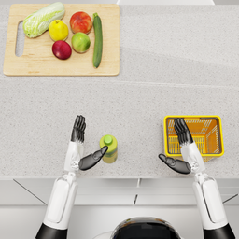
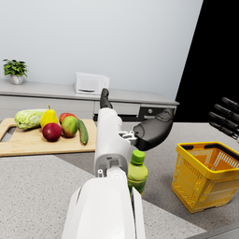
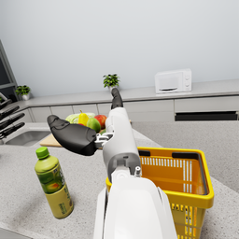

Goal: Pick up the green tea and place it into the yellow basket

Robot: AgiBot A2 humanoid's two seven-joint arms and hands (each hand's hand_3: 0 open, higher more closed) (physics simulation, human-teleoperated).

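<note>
The green-capped plastic bottle of green tea [image 1: 108, 148] stands upright near the counter's front edge, just beside my left hand [image 1: 84, 150], which is spread wide and empty, thumb nearly touching; my right hand [image 1: 179, 149] hovers open by the yellow wire basket [image 1: 215, 122].

Head view looks steeply down; both forearm views share the basket [image 2: 205, 175].

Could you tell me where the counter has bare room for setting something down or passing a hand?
Bare counter lies right of the cutting board and in the wide band between that board and the hands. A gap also lies between the green tea and the yellow basket. The board is crowded with produce; the left hand flanks the bottle.
</note>
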